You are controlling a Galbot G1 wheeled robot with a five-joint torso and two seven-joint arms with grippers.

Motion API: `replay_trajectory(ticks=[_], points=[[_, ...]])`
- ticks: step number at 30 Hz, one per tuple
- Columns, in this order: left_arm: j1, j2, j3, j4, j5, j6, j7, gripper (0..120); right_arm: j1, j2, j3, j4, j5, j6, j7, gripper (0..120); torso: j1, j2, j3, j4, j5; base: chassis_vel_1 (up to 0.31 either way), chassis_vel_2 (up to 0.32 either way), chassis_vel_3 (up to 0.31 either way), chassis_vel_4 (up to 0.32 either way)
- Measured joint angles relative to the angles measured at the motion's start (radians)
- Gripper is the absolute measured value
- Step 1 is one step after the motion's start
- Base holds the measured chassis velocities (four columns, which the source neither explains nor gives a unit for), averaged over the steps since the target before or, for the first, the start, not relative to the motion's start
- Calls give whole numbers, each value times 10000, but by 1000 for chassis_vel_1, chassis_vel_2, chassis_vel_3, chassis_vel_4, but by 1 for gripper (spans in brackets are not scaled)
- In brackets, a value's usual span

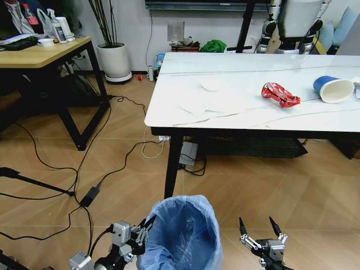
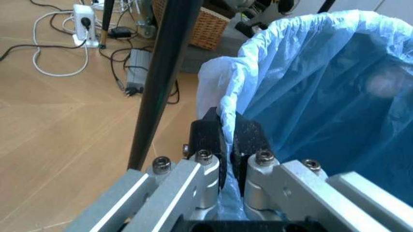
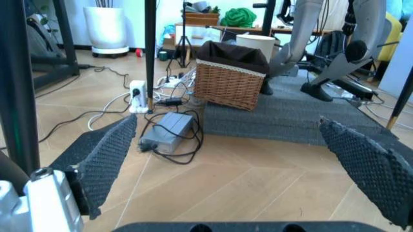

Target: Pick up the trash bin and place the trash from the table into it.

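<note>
Low, crinkly blue-lined round trash bin [image 1: 184, 233] in left claw [image 1: 145, 226]

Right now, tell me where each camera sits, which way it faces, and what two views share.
Head view: on the head, looking forward and down at the table, trash bin, left gripper and right gripper.
Left wrist view: on the left wrist, facing the bin's rim, clamped between its fingers.
Right wrist view: low on the right wrist, facing across the floor under the table, pads spread.
Head and left wrist views share the bin.
</note>
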State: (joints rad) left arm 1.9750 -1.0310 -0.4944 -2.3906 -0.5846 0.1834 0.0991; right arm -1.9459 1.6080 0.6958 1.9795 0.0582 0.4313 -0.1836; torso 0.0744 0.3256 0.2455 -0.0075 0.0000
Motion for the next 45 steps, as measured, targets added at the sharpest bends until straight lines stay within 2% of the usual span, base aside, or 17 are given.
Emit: replay_trajectory(ticks=[39,45], points=[[35,-57,42,46,20,-92,132,0,-29,0,16,29,33,9,3,100,571,1609,1035,0,0,0,0,0,0],[113,-41,89,-43,-339,16,-18,0,-31,0,17,29,42,6,3,100,664,1878,1212,0,1,0,0,0,0]])
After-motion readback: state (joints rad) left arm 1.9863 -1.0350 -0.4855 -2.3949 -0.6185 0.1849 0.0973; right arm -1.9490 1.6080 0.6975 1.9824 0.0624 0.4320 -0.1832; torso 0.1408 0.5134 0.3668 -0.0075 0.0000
